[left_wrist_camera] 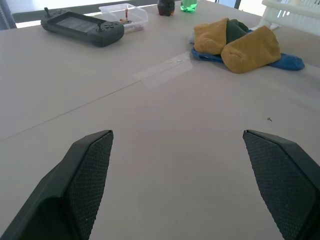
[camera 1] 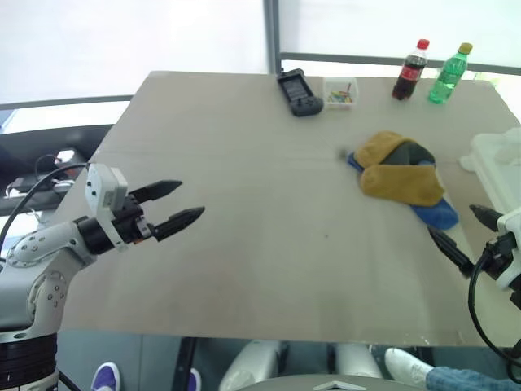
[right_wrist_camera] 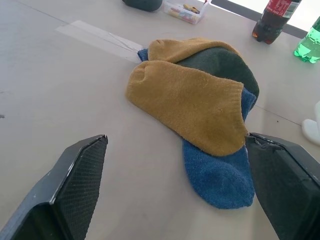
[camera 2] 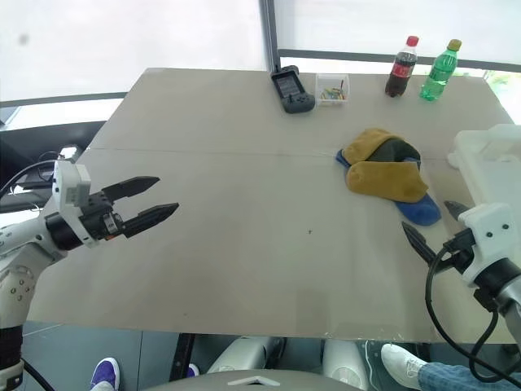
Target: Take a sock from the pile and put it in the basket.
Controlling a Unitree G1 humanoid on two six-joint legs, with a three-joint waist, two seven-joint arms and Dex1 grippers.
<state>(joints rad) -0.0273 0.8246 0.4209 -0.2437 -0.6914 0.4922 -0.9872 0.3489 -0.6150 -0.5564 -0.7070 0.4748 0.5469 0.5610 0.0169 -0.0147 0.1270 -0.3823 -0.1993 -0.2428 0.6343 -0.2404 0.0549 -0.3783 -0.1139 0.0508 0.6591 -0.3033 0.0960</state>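
- While both arms hover above the table (camera 2: 244,269) with nothing in them, the task sits at its first step: reaching for a sock.
- The left gripper (camera 2: 159,200) hangs over the bare table at about 9 o'clock, its 2 black fingers spread apart and empty, well apart from the socks.
- The right gripper (camera 2: 435,224) sits at about 4 o'clock, its 2 fingers also spread wide with nothing between them; in its wrist view the socks lie just ahead, framed between the finger pads (right_wrist_camera: 75,185).
- The pile (camera 2: 387,179) lies at about 2 o'clock on the table: a mustard sock (right_wrist_camera: 192,105) on top, a blue sock (right_wrist_camera: 217,172) poking out beneath it toward the robot, a dark grey-green sock (right_wrist_camera: 220,62) and a 2nd mustard one behind.
- The basket (camera 2: 488,159) stands at the table's 3 o'clock edge, just beside the pile and still without a sock, as far as its rim shows.
- At 12 o'clock, well clear of the work, rest a black handheld console (camera 2: 291,90) and a small clear box (camera 2: 331,88), and at 1 o'clock a cola bottle (camera 2: 399,67) and a green bottle (camera 2: 438,70).
- Judging by position, the right arm is the natural one to act: it needs to move forward and down toward 1 sock, most likely the top mustard one or the exposed blue toe.
- The pinch should gather only 1 layer of cloth; soft, overlapping socks may drag a neighbour along.
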